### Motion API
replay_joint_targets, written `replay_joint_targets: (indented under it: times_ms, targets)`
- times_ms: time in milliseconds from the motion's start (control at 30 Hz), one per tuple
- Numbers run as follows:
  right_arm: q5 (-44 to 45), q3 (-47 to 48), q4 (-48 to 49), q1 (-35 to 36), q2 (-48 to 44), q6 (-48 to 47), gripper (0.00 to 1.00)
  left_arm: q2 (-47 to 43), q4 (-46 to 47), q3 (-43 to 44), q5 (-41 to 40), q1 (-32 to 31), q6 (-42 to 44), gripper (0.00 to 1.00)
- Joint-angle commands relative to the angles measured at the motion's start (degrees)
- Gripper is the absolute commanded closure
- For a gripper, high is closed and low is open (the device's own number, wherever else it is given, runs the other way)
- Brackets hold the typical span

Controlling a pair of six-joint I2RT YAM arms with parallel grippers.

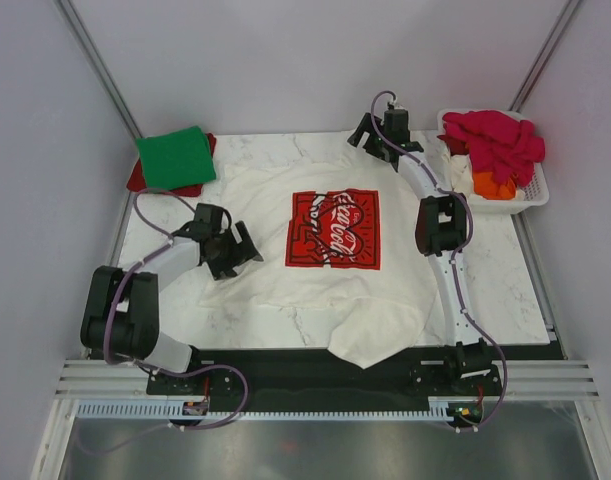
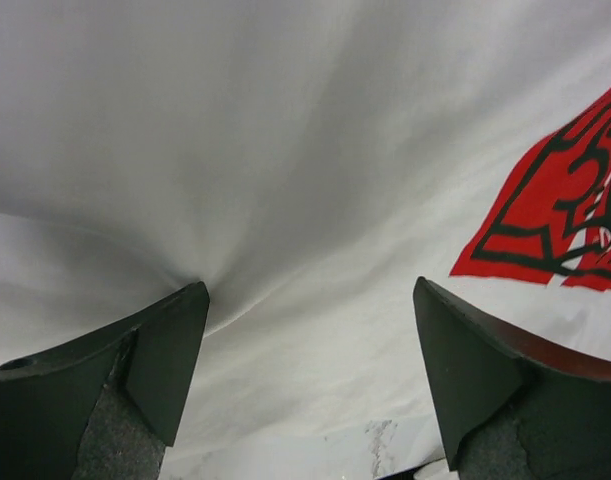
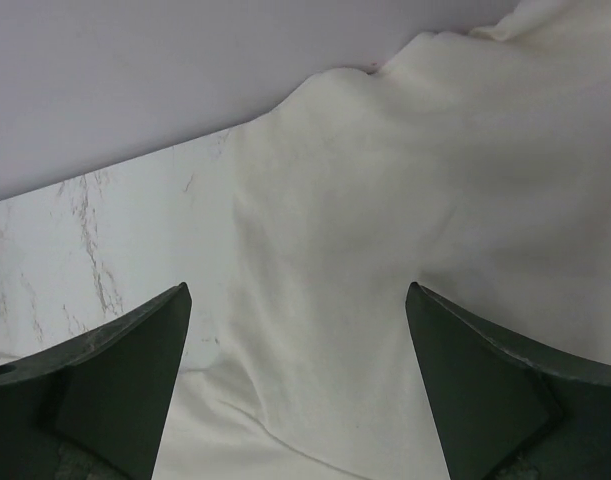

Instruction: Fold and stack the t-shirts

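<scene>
The white marble-look table (image 1: 505, 280) held the soft white t-shirt (image 1: 265, 200) spread at centre, its square red print (image 1: 333, 229) reading "Coca-Cola". Both pincers gaped, empty: left gripper (image 1: 247, 250) at 9 o'clock, right gripper (image 1: 367, 135) at 1 o'clock. A folded green t-shirt (image 1: 175, 157) lay at 10 o'clock.

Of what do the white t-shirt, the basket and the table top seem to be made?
White t-shirt: soft matte cloth, likely cotton knit; it wrinkles and drapes. Basket: white plastic, seemingly; rigid slatted walls. Table top: marble look with grey veins, perhaps a printed surface.
</scene>
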Motion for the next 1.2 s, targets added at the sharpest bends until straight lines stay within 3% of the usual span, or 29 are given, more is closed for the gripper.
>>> replay_joint_targets:
  times_ms: [0, 200, 367, 533, 700, 833, 967, 1067, 1100, 1167]
  targets:
    - [1.74, 0.76, -1.93, -0.42, 4.98, 1.67, 0.02, -3.70, -6.80, -8.65, 1.72, -0.33, -2.73, 0.07]
    - [-0.09, 0.49, 4.04, -0.33, 4.81, 2.03, 0.02, -10.31, -6.80, -10.42, 1.72, -0.33, -2.73, 0.07]
    - [-2.38, -1.96, 5.02, -0.33, -0.45, 0.80, 0.02, -10.39, -11.36, -2.35, -0.74, -0.24, -2.30, 0.06]
    - [-2.29, -12.05, 2.84, -0.42, -15.12, -2.72, 0.02, -11.62, -16.81, 8.19, -3.03, -0.33, 0.26, 0.06]
    - [-0.37, -21.64, -4.08, -0.25, -31.46, -4.21, 0.02, -14.96, -19.89, 13.31, -4.18, -0.24, 4.21, 0.05]
    - [4.88, -43.76, -9.64, 0.81, -47.98, -2.99, 0.02, -20.92, -21.82, 13.93, -2.07, -0.33, 7.46, 0.04]
    - [11.76, -69.68, -13.95, 4.40, -73.24, 2.17, 0.02, -26.81, -22.97, 10.51, -0.05, -0.42, 8.52, 0.04]
    - [14.57, -86.66, -17.64, 13.00, -89.42, 7.01, 0.02, -29.98, -23.93, 8.04, 2.15, -0.51, 9.66, 0.04]
    - [15.02, -92.79, -20.09, 19.81, -92.80, 10.78, 0.02, -30.52, -24.29, 7.26, 2.50, -0.59, 10.01, 0.04]
    - [17.81, -97.40, -23.87, 26.70, -101.22, 16.94, 0.02, -31.49, -24.90, 6.64, 2.42, -0.68, 10.45, 0.03]
